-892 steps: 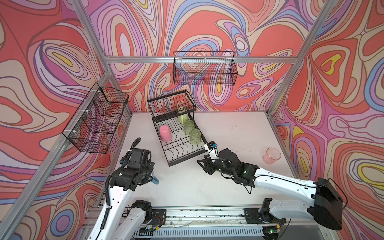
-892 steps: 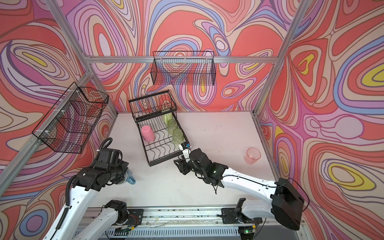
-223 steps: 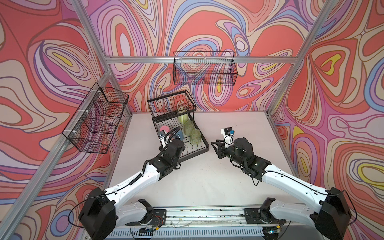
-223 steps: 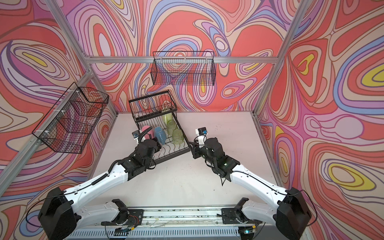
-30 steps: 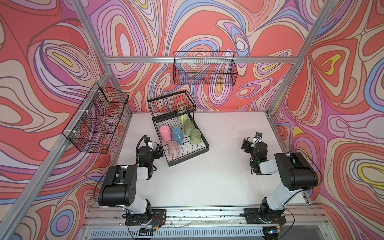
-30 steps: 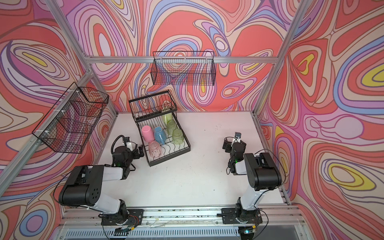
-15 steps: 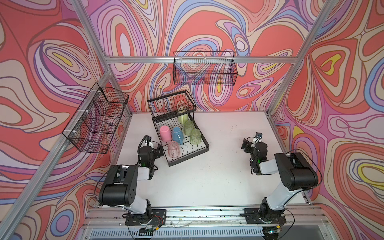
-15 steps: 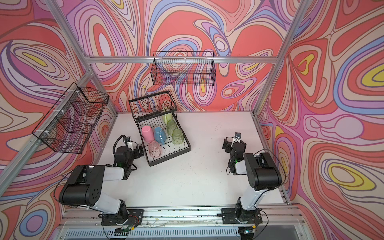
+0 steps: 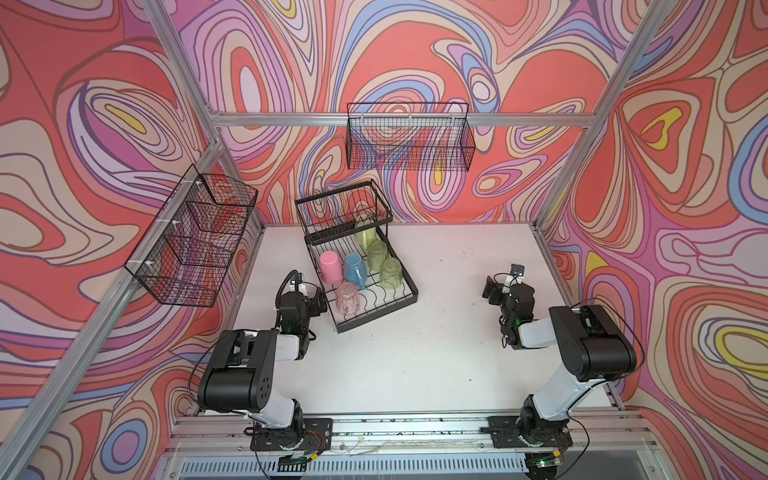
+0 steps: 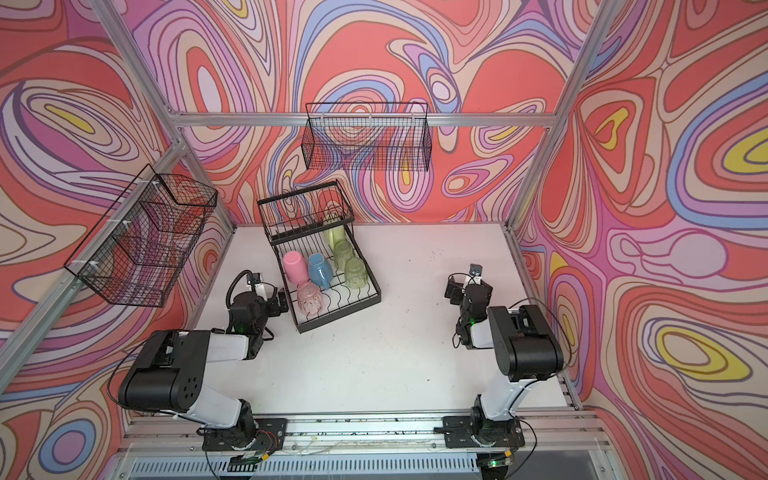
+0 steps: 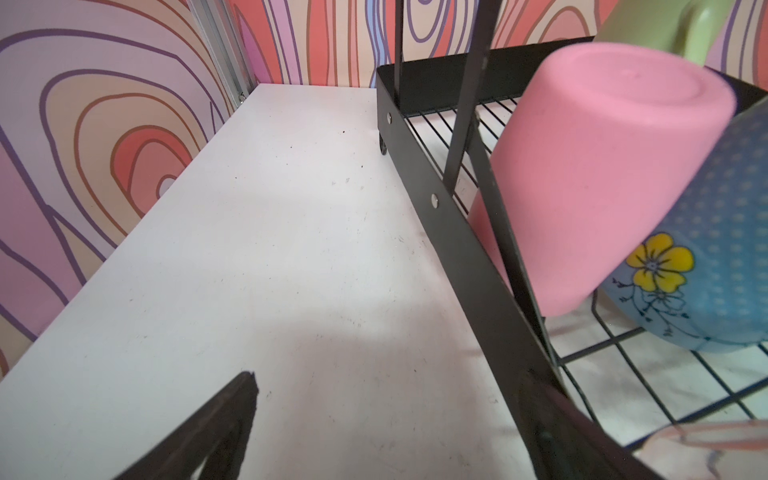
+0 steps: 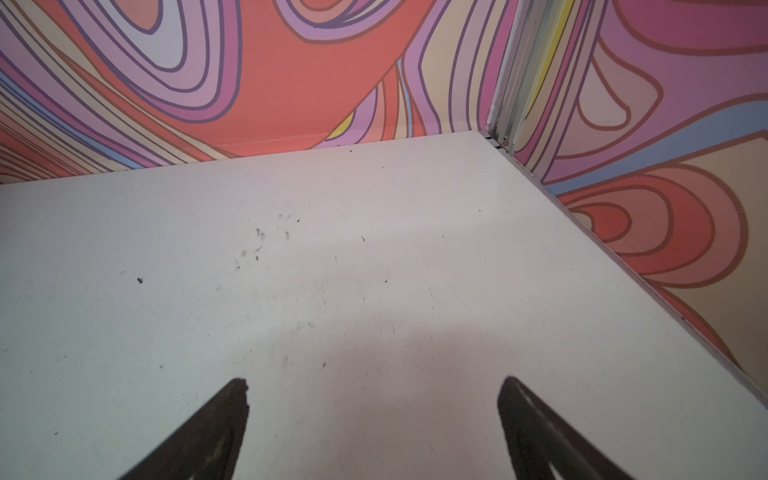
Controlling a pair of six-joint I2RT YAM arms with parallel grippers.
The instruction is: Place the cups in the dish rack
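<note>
Your left gripper (image 9: 316,300) sat folded back low near the rail, jaws wide apart with nothing between them. Your right gripper (image 9: 493,291) was just as open and just as empty, out on the far side of the white tabletop (image 9: 415,357).

What counted was where the load lay. The black wire two-tier dish rack (image 9: 376,314) stood just beside the left gripper, its long axis slanting from the near side toward the back wall. The left arm was plainly the nearer, and the right was well apart from the rack.

All six cups were in the rack, bottoms up:
- The opaque pink tumbler (image 9: 331,267) leaned beside the blue handled mug (image 9: 354,270).
- The clear pink tumbler (image 9: 347,300) was nearest the front rim.
- The two clear green tumblers (image 9: 390,273) lined the right side.
- The pale yellow-green handled mug (image 9: 365,235) sat behind them, under the upper basket.

No cup showed on the table, so I'd judge you had nothing left to reach for.

Half a minute earlier the clear pink tumbler stood alone near the right wall and the blue mug was by the left gripper, outside the rack. Seven seconds back, both arms were stretched toward the rack. Over the last second nothing shifted.
</note>
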